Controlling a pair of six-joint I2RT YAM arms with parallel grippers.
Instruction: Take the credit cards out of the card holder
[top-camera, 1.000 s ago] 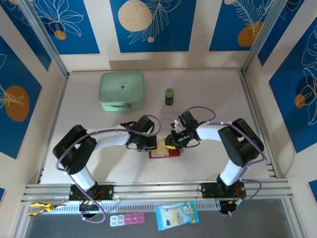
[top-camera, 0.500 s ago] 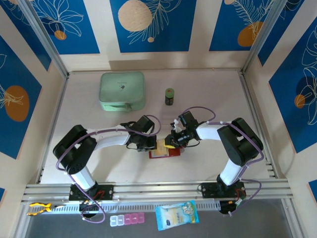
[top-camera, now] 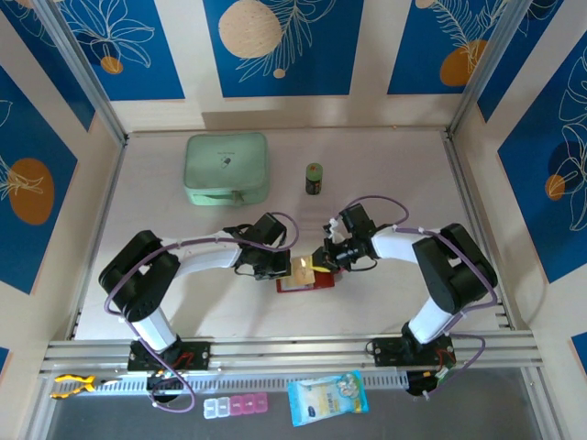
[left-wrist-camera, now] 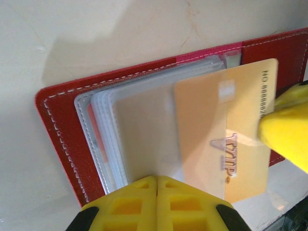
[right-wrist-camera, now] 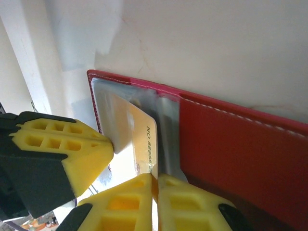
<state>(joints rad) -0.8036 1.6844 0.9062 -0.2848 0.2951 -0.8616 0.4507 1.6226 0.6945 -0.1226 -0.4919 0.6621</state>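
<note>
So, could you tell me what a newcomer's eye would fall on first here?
In the middle, the left gripper and right gripper meet over the open red card holder. The right one pinches an orange card, partly out of its sleeve. Far behind lies a mint-green case.

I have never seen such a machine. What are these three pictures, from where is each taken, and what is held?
These are two robot arms bolted to a table. One picture looks down from above; the other two come from a camera on each wrist, so yellow fingers show close up. On the table lie a mint-green case, a small bottle and an open red card holder. The left fingers, shut, rest on its clear sleeves. The right fingers pinch a yellow-orange card that sticks partly out.
</note>
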